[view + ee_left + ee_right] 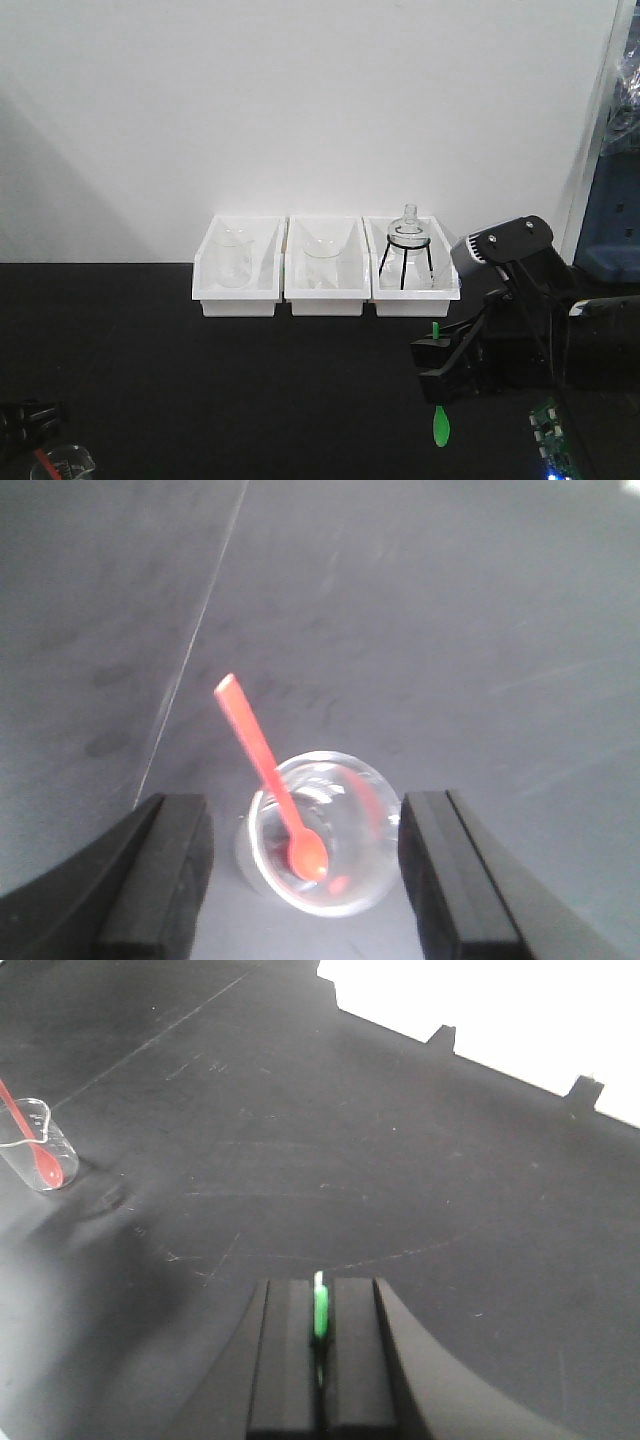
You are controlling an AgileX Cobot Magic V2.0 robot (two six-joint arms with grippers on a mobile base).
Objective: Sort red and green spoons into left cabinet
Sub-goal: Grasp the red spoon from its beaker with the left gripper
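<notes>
While the right hand (438, 375) is clenched on the green spoon (440, 425), which hangs bowl-down over the worktop (250, 380), the red spoon (268, 770) stands in a glass beaker (258, 855) directly between the released fingers (165, 870) of the left hand (303, 865). Its handle leans up and to the left in the wrist view, so I judge the left arm to be the nearer one.
</notes>
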